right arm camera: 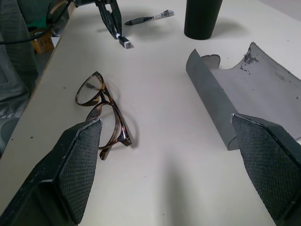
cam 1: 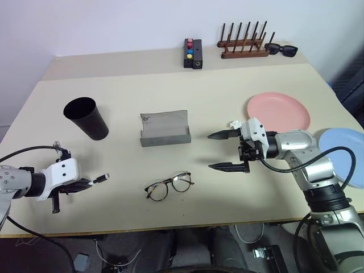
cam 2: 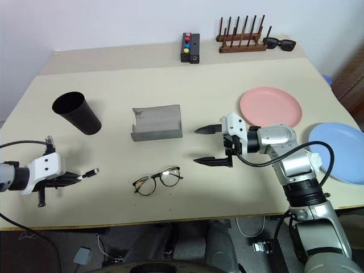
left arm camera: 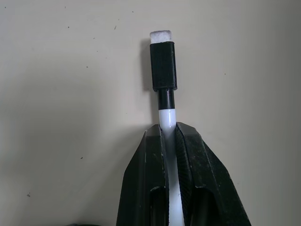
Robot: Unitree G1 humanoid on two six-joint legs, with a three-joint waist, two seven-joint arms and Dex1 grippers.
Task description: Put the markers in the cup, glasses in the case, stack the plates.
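We have a slim white-bodied marker with a black collar and a pale tip (left arm camera: 163, 84) pinched between our left gripper's (cam 1: 94, 182) two black fingers (left arm camera: 146, 183), its tip end sticking out past them just above the beige tabletop (cam 1: 227, 91). That gripper sits low at the table's near left corner, angled down and inward. A second slim dark marker with a white printed end (right arm camera: 149, 18) lies flat on the table, seen from the right wrist between the left gripper and the cup. The black tapered plastic cup (cam 1: 86, 118) stands to the far left, beyond our left gripper, mouth open and leaning a little in the head views.

At mid-table the grey rectangular hinged glasses case (cam 1: 165, 129) lies open, lid raised behind its tray. Nearer us, the round clear-lens eyeglasses with a thin brownish frame (cam 1: 169, 186) rest on the table, well apart from the case.

Our right gripper (cam 1: 223, 151) hovers right of the case, pointing left, fingers spread wide with nothing between them. Behind it sits the salmon pink round plate (cam 1: 278, 109), and the light blue round plate (cam 1: 350, 145) lies further right near the edge, the two apart.

Along the back we see a black box with coloured buttons (cam 1: 192, 53), a wooden peg rack (cam 1: 243, 44) and black sunglasses (cam 1: 281, 49).
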